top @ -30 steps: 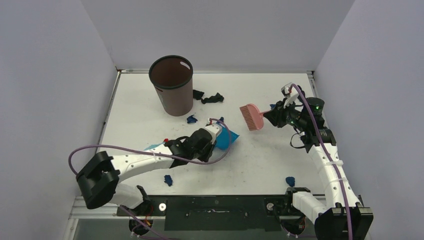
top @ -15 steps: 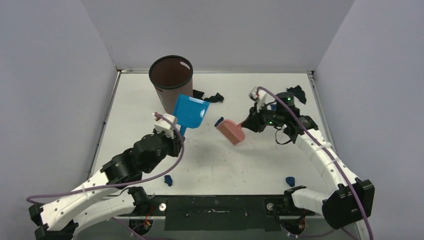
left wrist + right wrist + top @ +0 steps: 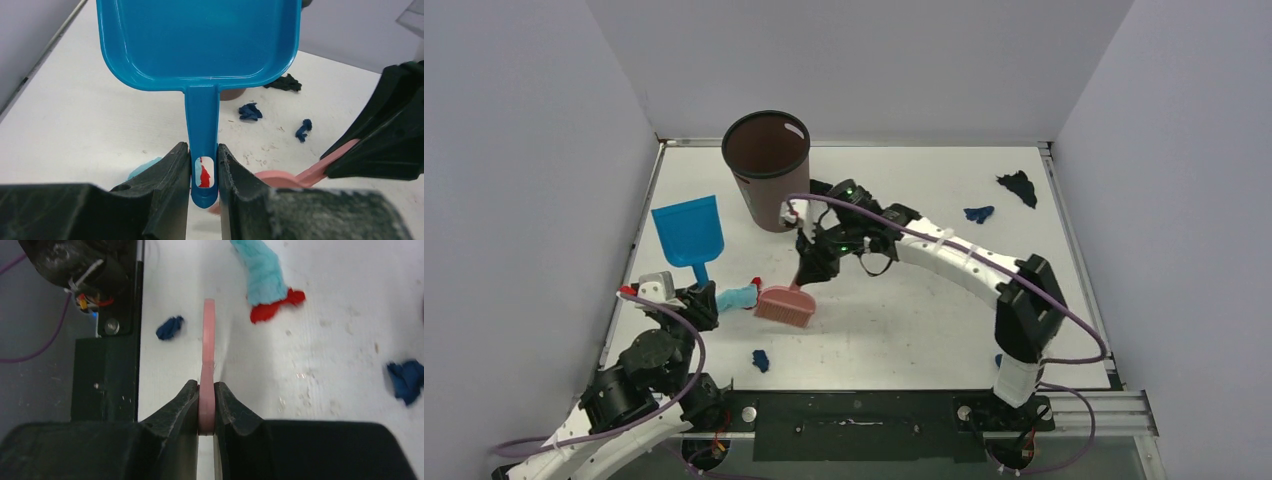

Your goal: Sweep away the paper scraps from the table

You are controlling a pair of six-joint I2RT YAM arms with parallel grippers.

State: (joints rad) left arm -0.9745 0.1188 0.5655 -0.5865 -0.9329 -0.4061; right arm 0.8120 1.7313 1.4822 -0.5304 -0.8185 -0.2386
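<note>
- Several paper scraps (image 3: 760,359) dot the table (image 3: 924,330): one at about 7 o'clock of the brush (image 3: 784,305), two far off toward 2 o'clock.
- Both pincers are clamped: the left gripper (image 3: 204,170) on the dustpan (image 3: 689,232) handle, the right gripper (image 3: 206,405) on the brush handle.
- Best practice is to set the pan's lip flat on the table, then draw the nearest scrap into it with short, low strokes.

Dustpan (image 3: 688,231) 1; brush (image 3: 785,306) 1; cup (image 3: 769,170) 1; paper scraps (image 3: 761,359) at least 6.
</note>
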